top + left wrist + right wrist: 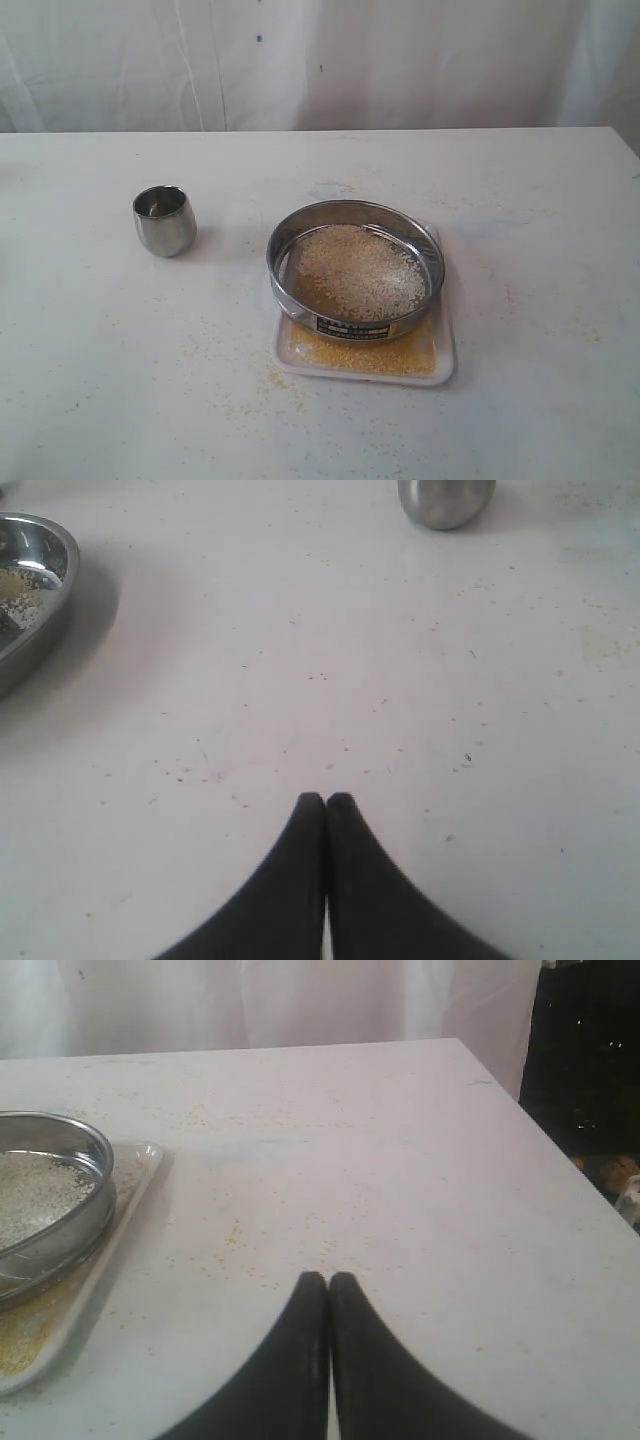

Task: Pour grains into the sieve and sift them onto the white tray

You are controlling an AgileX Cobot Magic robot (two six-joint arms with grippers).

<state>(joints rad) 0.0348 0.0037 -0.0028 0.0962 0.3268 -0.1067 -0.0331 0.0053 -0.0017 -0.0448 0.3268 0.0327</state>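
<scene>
The sieve (pixel 288 292), a wide steel ring with a dark label on its wall, rests on the white tray (pixel 447 362). Pale coarse grains (pixel 360 268) lie on its mesh. Finer golden grains (pixel 375 356) cover the tray below the front rim. The right wrist view shows the sieve (pixel 85 1215), its pale grains (pixel 30 1190) and the tray (pixel 140 1165) off to one side of my right gripper (pixel 328 1278), which is shut and empty over bare table. My left gripper (pixel 326 798) is shut and empty too, well apart from everything. Neither gripper shows in the exterior view.
A small rounded steel cup (pixel 164 220) stands upright left of the sieve, and the cup (pixel 445 500) also shows beyond the left gripper. A rounded steel bowl (pixel 45 600) with a few grains sits at that view's edge. Stray grains dot the table. The table's edge (pixel 540 1130) runs well to the right of the right gripper.
</scene>
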